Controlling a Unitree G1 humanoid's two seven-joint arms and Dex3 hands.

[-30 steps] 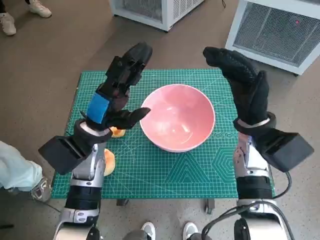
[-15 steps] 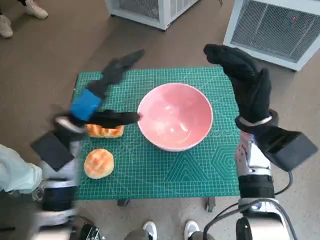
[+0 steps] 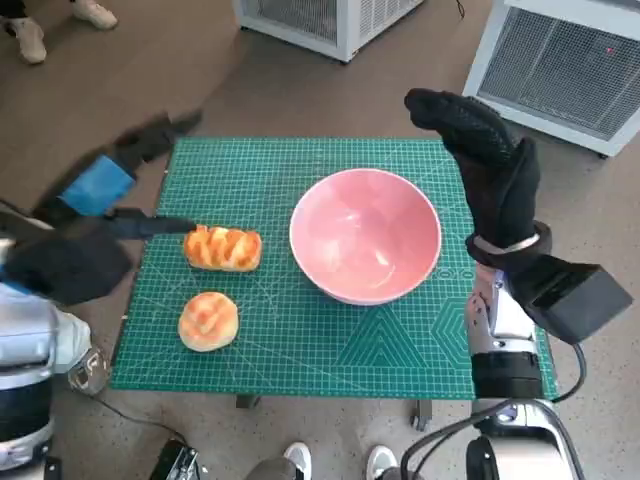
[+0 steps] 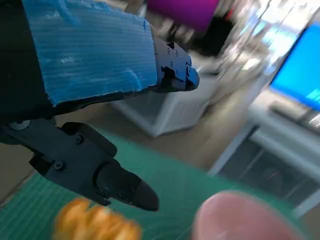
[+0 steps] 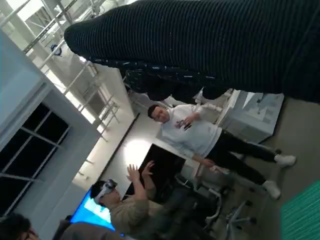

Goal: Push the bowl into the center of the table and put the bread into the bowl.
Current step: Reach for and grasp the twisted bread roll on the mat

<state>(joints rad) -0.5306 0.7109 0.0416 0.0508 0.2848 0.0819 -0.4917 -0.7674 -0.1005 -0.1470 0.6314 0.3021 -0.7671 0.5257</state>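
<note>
Seeing no readable writing; round pink plastic bowl [image 3: 366,234] between our empty, spread left hand [image 3: 100,190] and right hand [image 3: 487,165]; two golden bread rolls [image 3: 222,248] beside bowl.

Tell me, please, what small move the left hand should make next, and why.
Probably bring the left hand down over the long bread roll and grip it. The pink bowl already sits about mid-mat and is empty, both breads lie beside it, and that hand, holding nothing, is blurred at the mat's edge near the roll.
</note>
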